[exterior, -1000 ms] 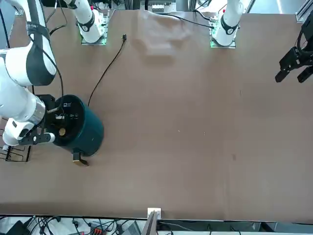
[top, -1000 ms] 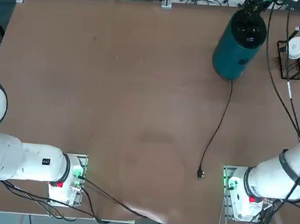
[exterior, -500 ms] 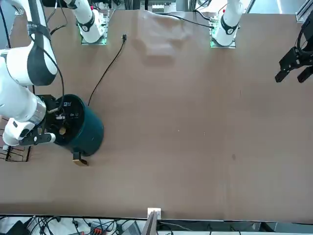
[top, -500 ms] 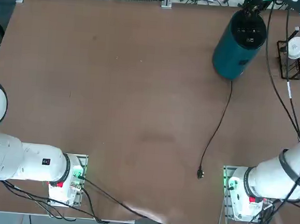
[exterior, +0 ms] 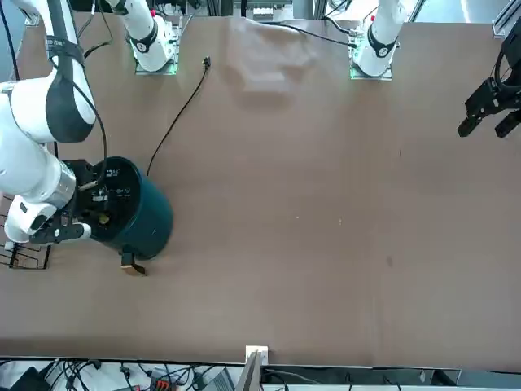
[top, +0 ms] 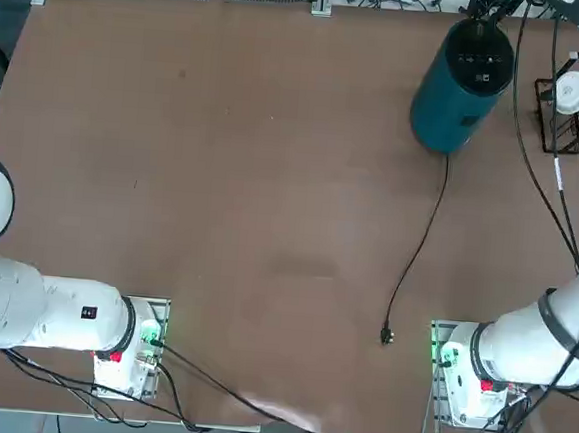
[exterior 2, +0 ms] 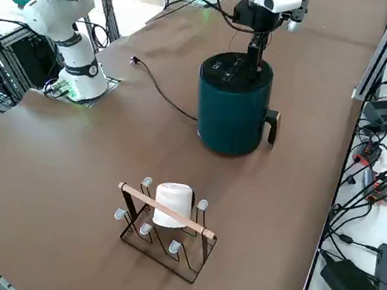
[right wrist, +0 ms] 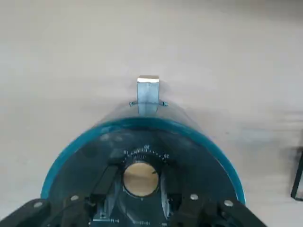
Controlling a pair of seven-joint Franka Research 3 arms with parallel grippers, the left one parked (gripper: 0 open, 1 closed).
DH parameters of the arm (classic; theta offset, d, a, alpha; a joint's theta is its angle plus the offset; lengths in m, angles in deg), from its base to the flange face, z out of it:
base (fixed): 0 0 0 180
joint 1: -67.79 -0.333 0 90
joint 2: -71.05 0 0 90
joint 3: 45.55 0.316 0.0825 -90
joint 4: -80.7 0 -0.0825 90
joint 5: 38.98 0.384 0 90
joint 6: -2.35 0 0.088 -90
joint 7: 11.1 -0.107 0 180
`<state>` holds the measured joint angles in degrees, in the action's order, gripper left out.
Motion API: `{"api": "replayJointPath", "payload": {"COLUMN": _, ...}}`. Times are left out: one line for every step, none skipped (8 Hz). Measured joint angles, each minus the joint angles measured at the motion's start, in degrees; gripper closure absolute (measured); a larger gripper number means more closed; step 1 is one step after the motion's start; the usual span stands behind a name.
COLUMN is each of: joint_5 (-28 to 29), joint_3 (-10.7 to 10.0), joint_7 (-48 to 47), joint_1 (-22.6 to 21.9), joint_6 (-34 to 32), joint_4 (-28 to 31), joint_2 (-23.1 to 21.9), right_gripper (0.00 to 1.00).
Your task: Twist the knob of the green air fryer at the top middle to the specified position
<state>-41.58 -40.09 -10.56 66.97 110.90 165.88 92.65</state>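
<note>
The green air fryer (top: 449,99) stands upright at the table's far right in the top view, also seen in the front view (exterior: 145,218) and the right side view (exterior 2: 231,114). Its black control panel (right wrist: 142,151) faces up, with the small tan knob (right wrist: 141,178) in the middle of a dial scale. My right gripper (right wrist: 140,185) hangs straight down over the panel (exterior 2: 254,61). Its dark fingers (right wrist: 106,181) stand on either side of the knob with a thin gap at each side. The gripper is open and holds nothing.
The fryer's black cord (top: 423,237) trails across the table to a loose plug (top: 387,335). A wire rack with a white cup (exterior 2: 169,211) stands to the right of the fryer. The fryer's handle (exterior 2: 272,126) points toward the far table edge.
The fingers have spread apart and come off the knob. The arm and the air fryer stay where they were.
</note>
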Motion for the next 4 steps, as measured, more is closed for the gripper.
{"api": "replayJointPath", "payload": {"joint_5": 0.0, "joint_3": 0.0, "joint_7": 0.0, "joint_1": -0.1, "joint_6": 0.6, "joint_4": 0.0, "joint_2": 0.1, "right_gripper": 0.44}}
{"api": "replayJointPath", "payload": {"joint_5": -0.3, "joint_3": 0.0, "joint_7": 0.0, "joint_1": -0.3, "joint_6": 0.8, "joint_4": 0.0, "joint_2": 0.2, "right_gripper": 0.44}}
{"api": "replayJointPath", "payload": {"joint_5": -0.4, "joint_3": 0.0, "joint_7": 0.0, "joint_1": -0.3, "joint_6": 0.9, "joint_4": 0.0, "joint_2": 0.3, "right_gripper": 0.44}}
{"api": "replayJointPath", "payload": {"joint_5": -0.5, "joint_3": 0.0, "joint_7": 0.0, "joint_1": -0.3, "joint_6": 1.0, "joint_4": 0.0, "joint_2": 0.4, "right_gripper": 0.44}}
